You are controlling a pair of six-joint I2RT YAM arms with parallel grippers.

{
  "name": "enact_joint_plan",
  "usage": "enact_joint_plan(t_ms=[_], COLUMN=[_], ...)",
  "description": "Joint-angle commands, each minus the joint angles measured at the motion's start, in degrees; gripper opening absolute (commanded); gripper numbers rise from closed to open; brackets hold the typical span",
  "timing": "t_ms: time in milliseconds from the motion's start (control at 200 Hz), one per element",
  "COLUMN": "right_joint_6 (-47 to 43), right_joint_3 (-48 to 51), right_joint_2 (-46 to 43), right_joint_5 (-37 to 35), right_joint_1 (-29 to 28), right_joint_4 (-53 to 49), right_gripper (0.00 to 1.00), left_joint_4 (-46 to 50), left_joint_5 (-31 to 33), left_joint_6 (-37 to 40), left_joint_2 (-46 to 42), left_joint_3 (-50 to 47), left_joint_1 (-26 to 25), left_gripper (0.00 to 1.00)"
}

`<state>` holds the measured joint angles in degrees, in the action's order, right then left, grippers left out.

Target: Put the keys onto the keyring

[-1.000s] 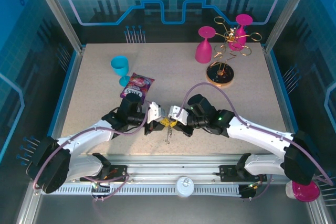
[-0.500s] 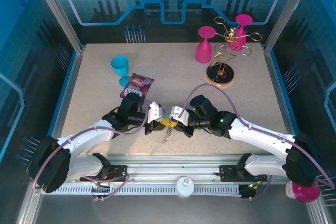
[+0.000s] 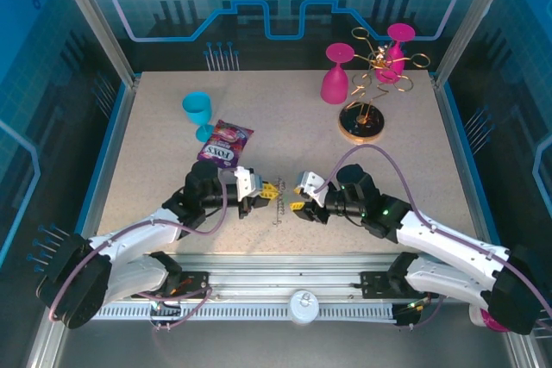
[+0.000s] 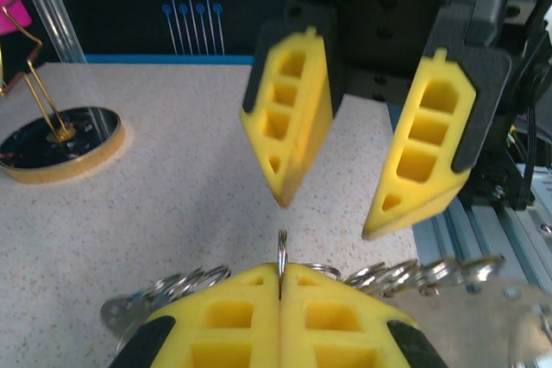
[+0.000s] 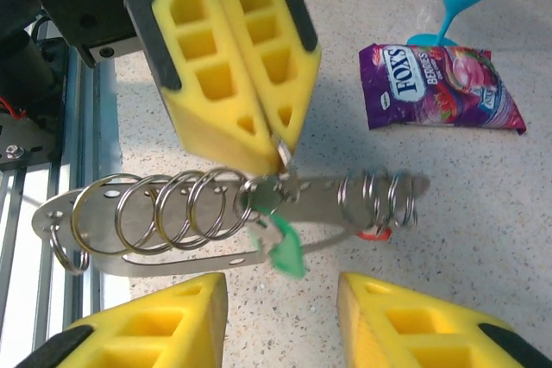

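Fingers of the left gripper (image 5: 278, 146) are pressed together on a small steel split ring (image 5: 283, 154), and the flat grey metal oval keyring (image 5: 185, 260) hangs from it well above the speckled table (image 3: 388, 161). The right gripper (image 4: 329, 215) faces it with its fingers partly open and nothing between them.

In the right wrist view, the green-tagged key (image 5: 287, 253) dangles at six o'clock from the pinch. The red-tagged key (image 5: 373, 232) sits among the rings toward the loop's three o'clock end. Both appear to be threaded on already, so this looks like the closing step. Next, the right fingers likely need to steady the loop, or the left to lower it and let go gently.

At eleven o'clock from the grippers lies a purple foil snack packet (image 3: 225, 144). Just beyond it an upright blue plastic goblet (image 3: 197, 111) looks empty.
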<state>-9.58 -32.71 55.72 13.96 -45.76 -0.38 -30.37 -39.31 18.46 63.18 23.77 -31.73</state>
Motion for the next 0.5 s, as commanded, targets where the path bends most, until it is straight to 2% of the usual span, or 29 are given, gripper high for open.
enact_joint_plan(t_ms=[0, 115, 235, 330, 495], right_joint_6=[2.0, 2.3, 2.0, 2.7, 1.5], right_joint_3=[0.7, 1.3, 2.5, 3.2, 2.0], right_joint_2=[0.2, -0.2, -3.4, -6.3, -6.3], right_joint_5=[0.1, -0.2, 0.9, 4.9, 12.3], right_joint_1=[-0.7, -0.6, 1.2, 4.5, 6.8], right_joint_4=[5.1, 8.2, 10.0, 10.4, 9.3], right_gripper=[0.37, 0.34, 0.26, 0.20, 0.19], left_joint_4=[-9.2, -10.1, -9.5, -9.6, -10.0], left_joint_5=[-2.8, -4.0, -5.3, -6.1, -7.5], left_joint_6=[-4.4, -5.1, -4.7, -4.4, -4.5], left_joint_2=[-0.4, -0.5, -0.7, -0.8, -0.4], left_joint_3=[-0.6, -0.5, -0.5, -0.4, -0.1], left_joint_1=[0.5, 0.5, 0.5, 0.5, 0.6], left_gripper=[0.00, 0.00, 0.00, 0.00, 0.00])
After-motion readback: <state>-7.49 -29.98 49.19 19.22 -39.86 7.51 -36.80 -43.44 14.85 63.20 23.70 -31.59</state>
